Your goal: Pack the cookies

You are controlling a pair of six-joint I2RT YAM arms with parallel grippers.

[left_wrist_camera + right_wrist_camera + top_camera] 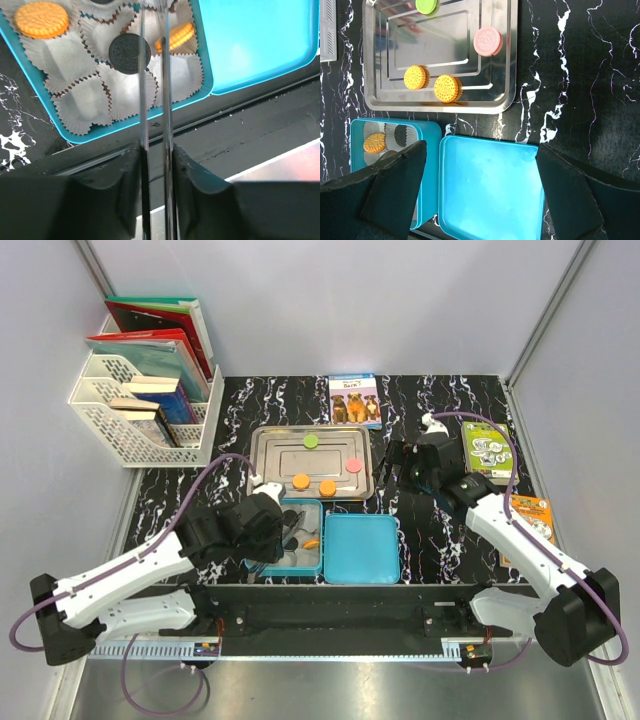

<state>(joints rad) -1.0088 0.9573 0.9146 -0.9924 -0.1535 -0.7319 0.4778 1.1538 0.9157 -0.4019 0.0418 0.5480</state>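
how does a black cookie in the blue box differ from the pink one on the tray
The black cookie lies among paper cups in the blue box; the pink cookie sits bare on the steel tray. Colour differs too: black against pink. Both are round and flat.

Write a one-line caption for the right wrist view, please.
Four cookies lie on the steel tray beyond the open blue box and its lid.

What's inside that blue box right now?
White paper cups, two orange cookies and black cookies. The left fingers cover a strip, and the blue box's far end is out of frame.
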